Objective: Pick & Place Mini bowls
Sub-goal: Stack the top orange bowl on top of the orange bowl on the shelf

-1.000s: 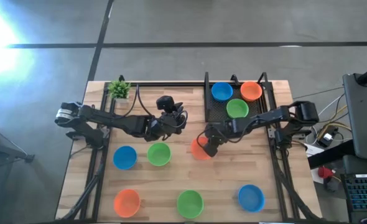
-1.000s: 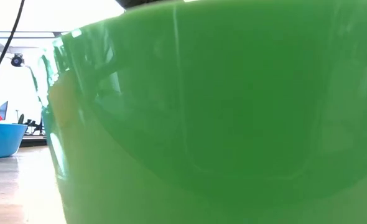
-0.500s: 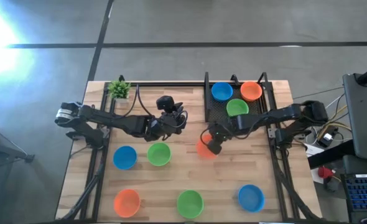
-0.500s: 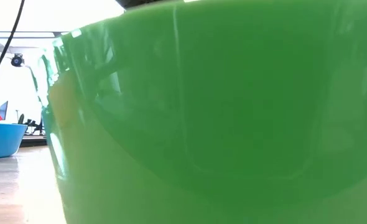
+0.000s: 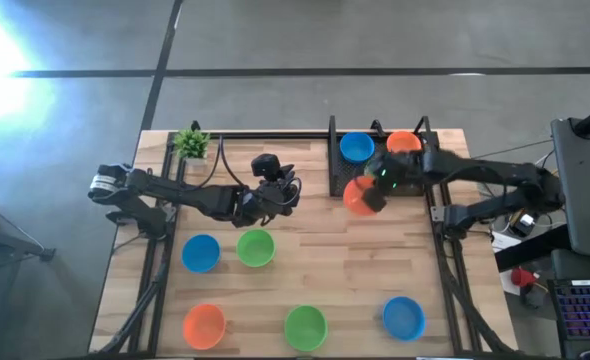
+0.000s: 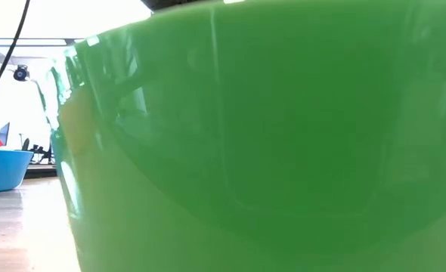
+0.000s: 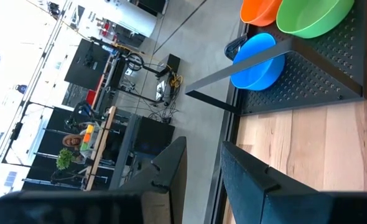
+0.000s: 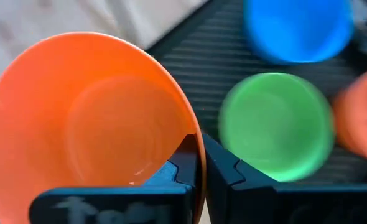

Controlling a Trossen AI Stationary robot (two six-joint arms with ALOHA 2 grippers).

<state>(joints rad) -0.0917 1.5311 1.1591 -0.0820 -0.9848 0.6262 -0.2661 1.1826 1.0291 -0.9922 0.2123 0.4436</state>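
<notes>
one orange bowl's [image 8: 90,124] rim between right fingers [image 8: 224,171]

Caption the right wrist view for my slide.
Right gripper pinches an orange mini bowl by its rim near the black tray.

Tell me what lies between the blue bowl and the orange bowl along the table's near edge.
In the high view, a green bowl sits between the orange bowl and the blue bowl, apart from both, with bare wooden table on either side.
</notes>
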